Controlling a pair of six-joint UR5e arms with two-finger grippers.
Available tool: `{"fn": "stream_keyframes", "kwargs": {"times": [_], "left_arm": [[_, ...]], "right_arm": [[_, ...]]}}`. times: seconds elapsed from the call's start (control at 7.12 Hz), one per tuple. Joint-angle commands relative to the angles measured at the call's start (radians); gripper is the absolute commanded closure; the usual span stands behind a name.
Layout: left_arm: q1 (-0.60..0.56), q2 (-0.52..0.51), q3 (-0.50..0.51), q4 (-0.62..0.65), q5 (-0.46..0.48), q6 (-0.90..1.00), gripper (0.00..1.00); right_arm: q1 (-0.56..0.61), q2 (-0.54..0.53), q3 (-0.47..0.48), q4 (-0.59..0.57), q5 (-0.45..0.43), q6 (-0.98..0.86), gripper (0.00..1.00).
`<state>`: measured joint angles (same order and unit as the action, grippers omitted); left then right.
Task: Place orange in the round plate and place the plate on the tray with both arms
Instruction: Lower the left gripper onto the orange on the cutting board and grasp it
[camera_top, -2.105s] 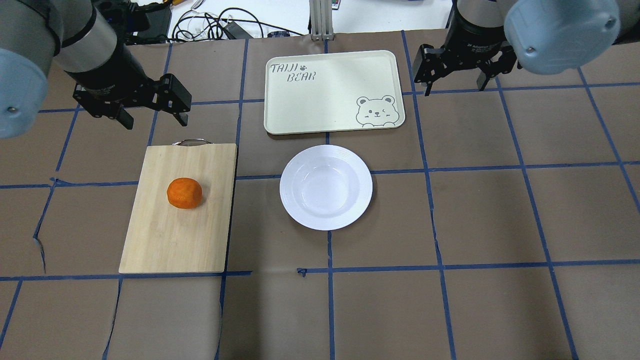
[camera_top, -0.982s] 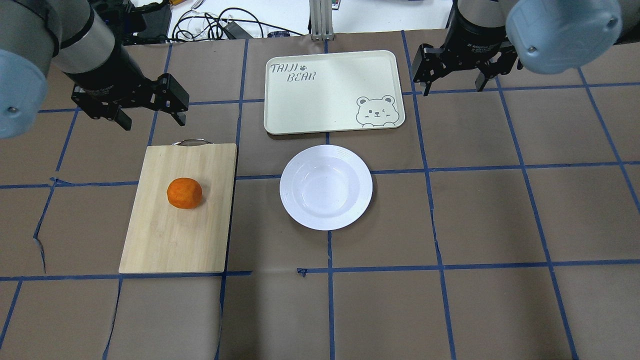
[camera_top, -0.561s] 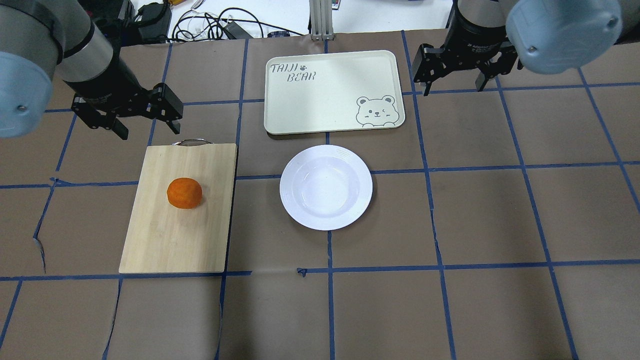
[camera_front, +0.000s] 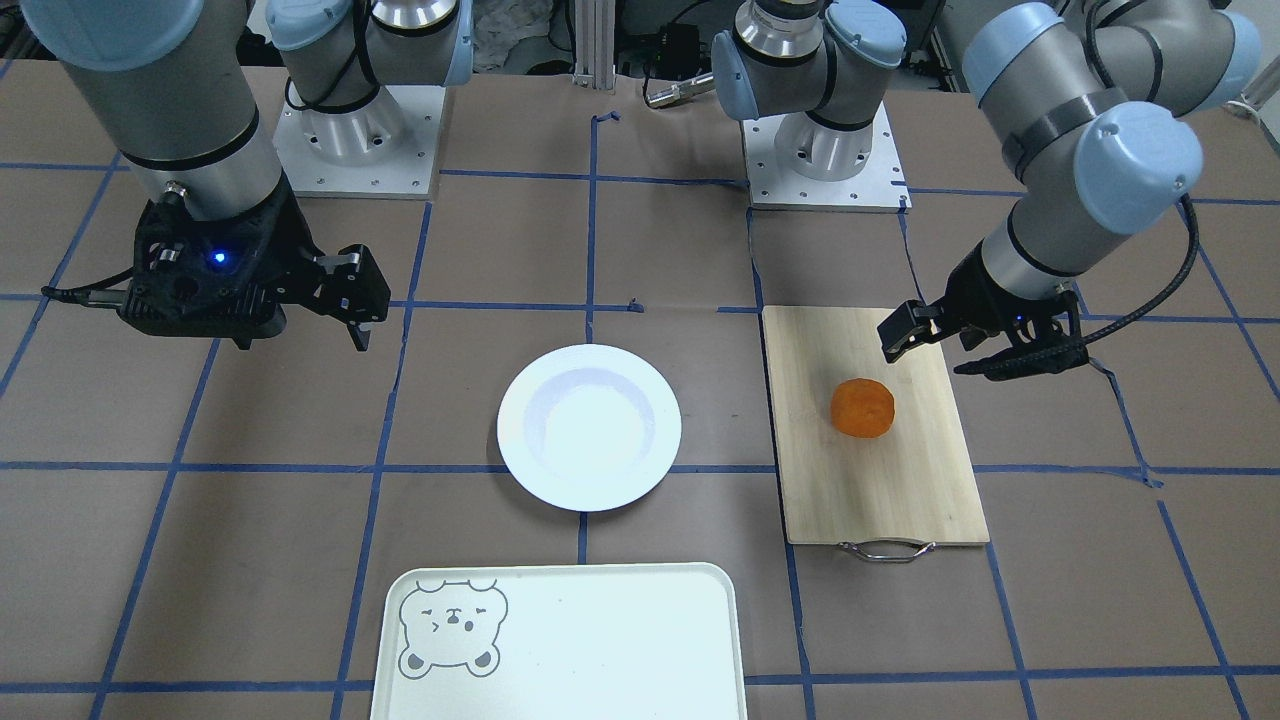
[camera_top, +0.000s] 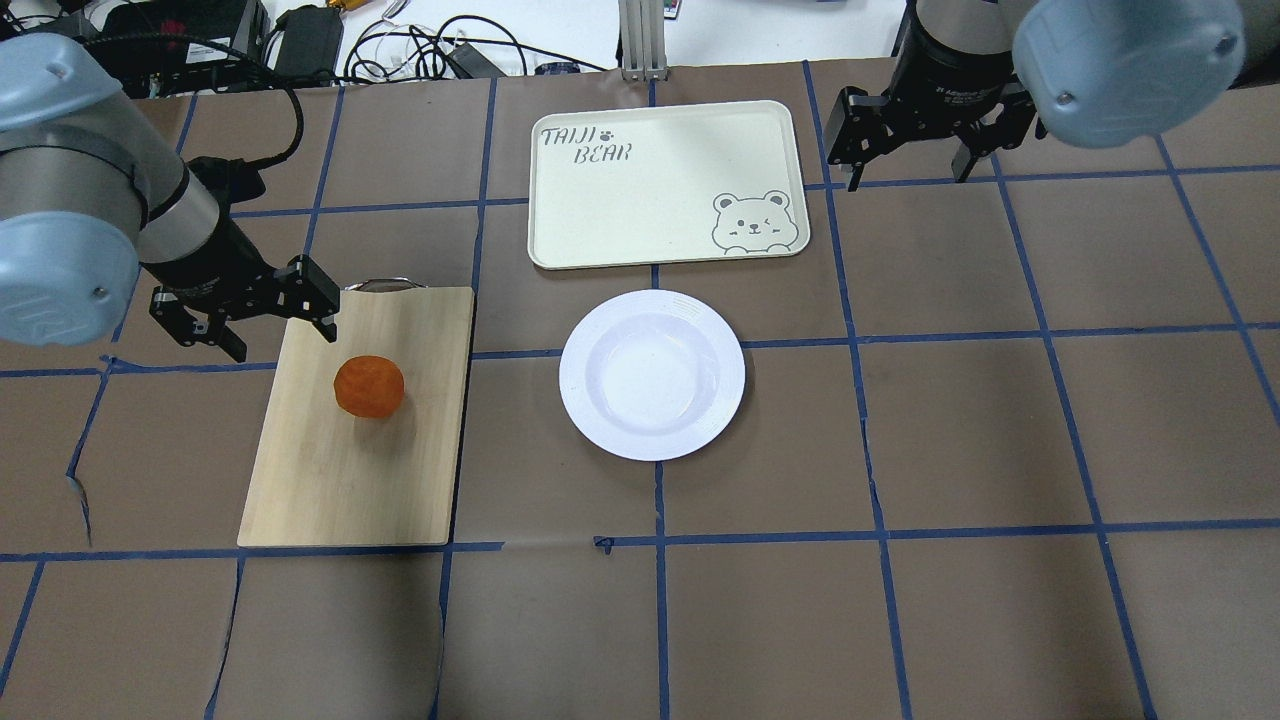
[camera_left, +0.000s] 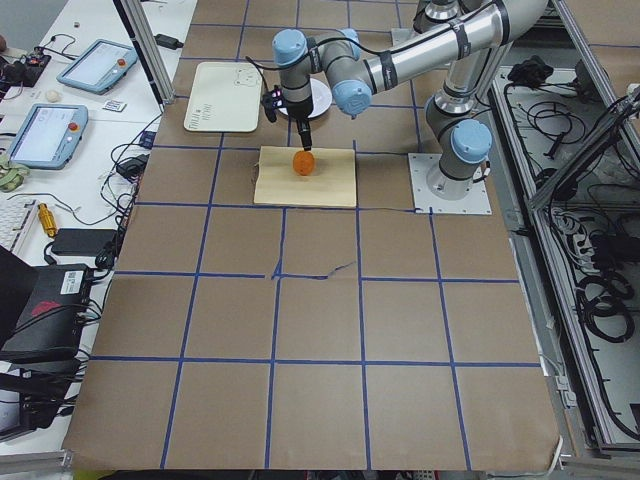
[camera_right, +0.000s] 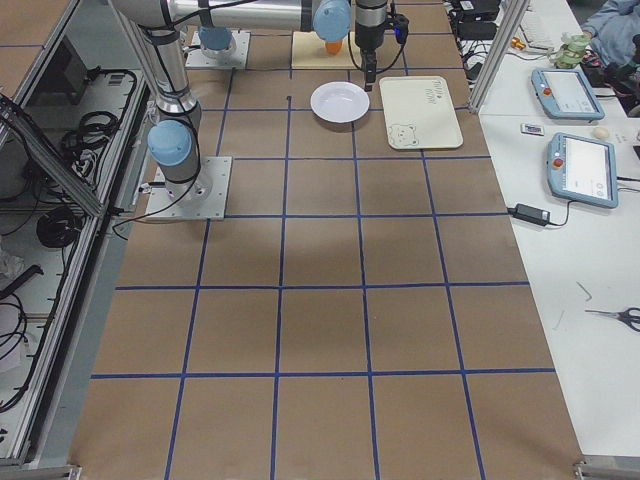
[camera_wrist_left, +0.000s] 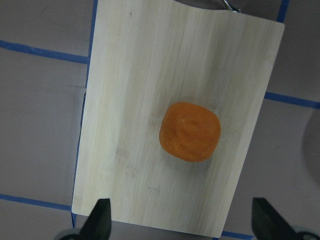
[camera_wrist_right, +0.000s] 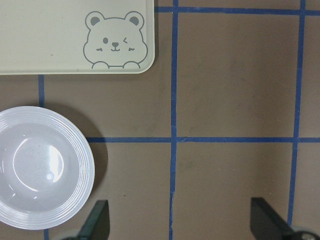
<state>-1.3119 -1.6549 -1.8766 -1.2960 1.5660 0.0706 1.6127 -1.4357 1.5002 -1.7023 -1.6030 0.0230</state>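
The orange (camera_top: 369, 386) lies on a light wooden cutting board (camera_top: 350, 480), left of the empty white round plate (camera_top: 652, 375). Beyond the plate lies the cream tray (camera_top: 665, 185) with a bear face. My left gripper (camera_top: 282, 340) hangs open over the board's far left corner, a little short of the orange and apart from it. In the left wrist view the orange (camera_wrist_left: 190, 131) sits ahead of the spread fingertips (camera_wrist_left: 100, 220). Open and holding nothing, my right gripper (camera_top: 908, 180) hovers just right of the tray. Its wrist view shows the plate (camera_wrist_right: 40, 167) and the tray's corner (camera_wrist_right: 65, 35).
The board has a metal handle (camera_top: 380, 284) at its far end. Brown paper with blue tape lines covers the table. Cables and a black box (camera_top: 300, 40) lie past the far edge. Tablets (camera_right: 575, 165) rest on a side bench.
My left arm has swung toward the near side and lowered, carrying its open gripper from beyond the board to over the board's far left corner. The right arm, orange and plate stayed put.
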Motion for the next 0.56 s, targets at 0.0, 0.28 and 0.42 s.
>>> {"fn": "stream_keyframes", "kwargs": {"times": [0.0,0.28,0.42], "left_arm": [[-0.003,-0.043,-0.026,0.058,-0.012,0.011,0.0],[-0.004,-0.087,-0.044,0.119,-0.015,0.023,0.0],[-0.006,-0.115,-0.053,0.153,-0.018,0.032,0.0]], "right_arm": [[0.001,0.0,0.0,0.0,0.0,-0.002,0.0],[0.0,0.0,0.0,0.0,0.002,0.0,0.0],[0.0,0.001,0.0,0.0,0.0,-0.002,0.0]]}}
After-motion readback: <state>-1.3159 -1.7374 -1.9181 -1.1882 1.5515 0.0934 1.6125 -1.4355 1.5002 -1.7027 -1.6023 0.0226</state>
